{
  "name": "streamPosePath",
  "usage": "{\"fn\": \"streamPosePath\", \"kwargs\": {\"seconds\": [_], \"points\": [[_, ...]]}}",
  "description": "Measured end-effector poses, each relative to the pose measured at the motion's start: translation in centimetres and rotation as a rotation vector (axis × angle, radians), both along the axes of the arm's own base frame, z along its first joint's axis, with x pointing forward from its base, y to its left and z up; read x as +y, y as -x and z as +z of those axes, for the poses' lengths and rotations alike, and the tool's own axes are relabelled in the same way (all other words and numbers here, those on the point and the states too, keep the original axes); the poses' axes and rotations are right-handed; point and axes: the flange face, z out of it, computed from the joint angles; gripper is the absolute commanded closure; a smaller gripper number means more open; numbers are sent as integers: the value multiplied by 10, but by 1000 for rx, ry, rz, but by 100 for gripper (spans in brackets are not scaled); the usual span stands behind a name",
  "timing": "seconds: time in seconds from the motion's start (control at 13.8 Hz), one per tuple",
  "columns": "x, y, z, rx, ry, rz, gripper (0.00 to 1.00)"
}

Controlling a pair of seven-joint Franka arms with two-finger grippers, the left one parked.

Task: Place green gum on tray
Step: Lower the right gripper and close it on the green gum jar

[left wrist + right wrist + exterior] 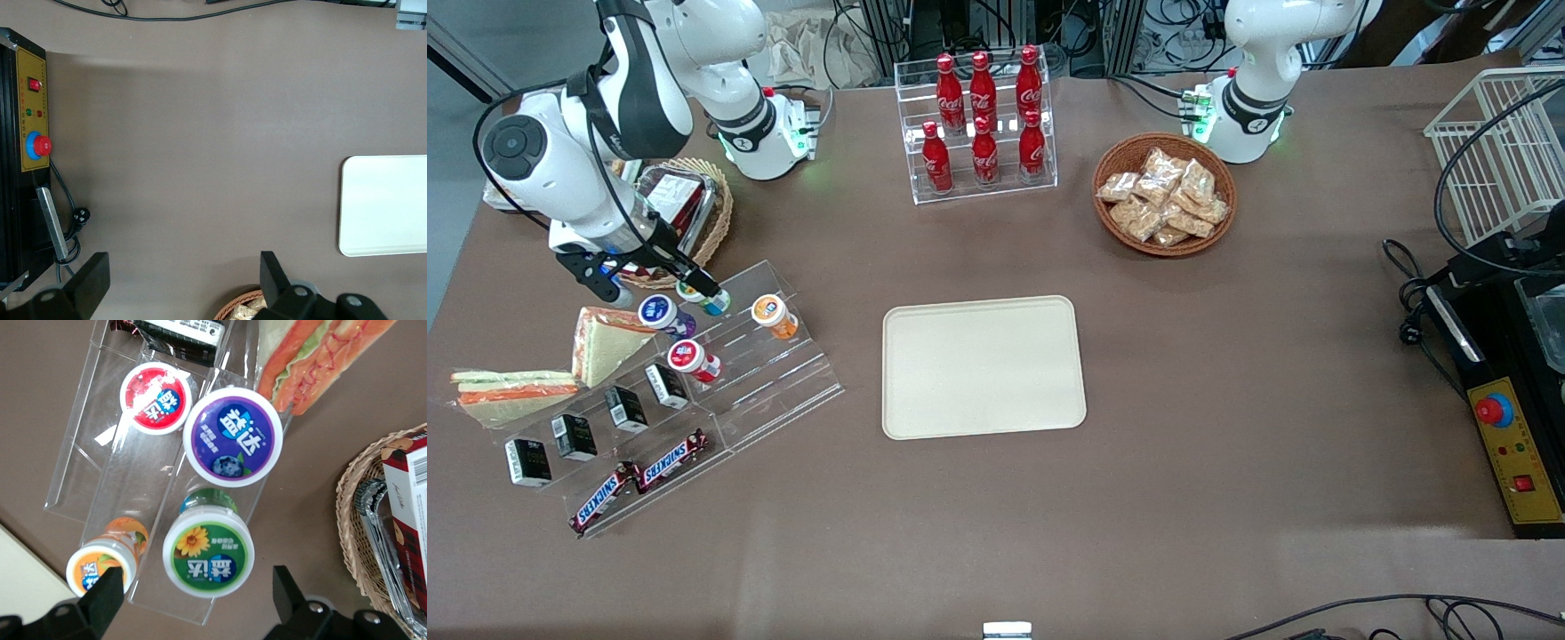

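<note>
The brown table (pixel 996 551) carries everything, and the tray (pixel 983 366) lies flat near its middle with nothing on it; in the left wrist view only one end of it shows, cut off at the frame edge. Toward the working arm's end of the table stands a clear stepped rack (pixel 720 391), and the green gum on it is partly masked in the front view by the right arm (pixel 587 133) reaching over it. The green gum (pixel 208 550) stands upright on the rack's topmost step, beside the purple-lidded bottle (pixel 233 435) and a step above the orange-lidded bottle (pixel 105 565); in the front view only a sliver of its teal body and white lid peeks out from under the black fingers. The red-lidded bottle (pixel 156 397) stands on the same step as the orange-lidded one, near the sandwich packs (pixel 605 342). A wicker basket (pixel 373 540) holding a box runs off the edge of the right wrist view. The gripper (pixel 200 590) hovers right over the green gum with its fingers (pixel 103 593) spread wide, one on each side of the lid and clear of it, grasping nothing.
</note>
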Motion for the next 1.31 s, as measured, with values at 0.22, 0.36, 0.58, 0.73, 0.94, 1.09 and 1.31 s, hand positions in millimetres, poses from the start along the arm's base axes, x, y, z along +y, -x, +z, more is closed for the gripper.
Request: {"fn": "streamPosePath", "kwargs": {"seconds": [0.22, 0.36, 0.58, 0.73, 0.94, 1.09, 1.31], "points": [[0, -5, -12, 5, 2, -1, 1], [-4, -7, -17, 8, 2, -6, 3], [-21, -8, -20, 10, -6, -1, 21], [-31, -8, -21, 10, -12, 4, 34], [-33, -8, -21, 10, -13, 5, 41], [-33, -9, -21, 10, -13, 6, 51], [-33, -9, -21, 9, -13, 7, 55]]}}
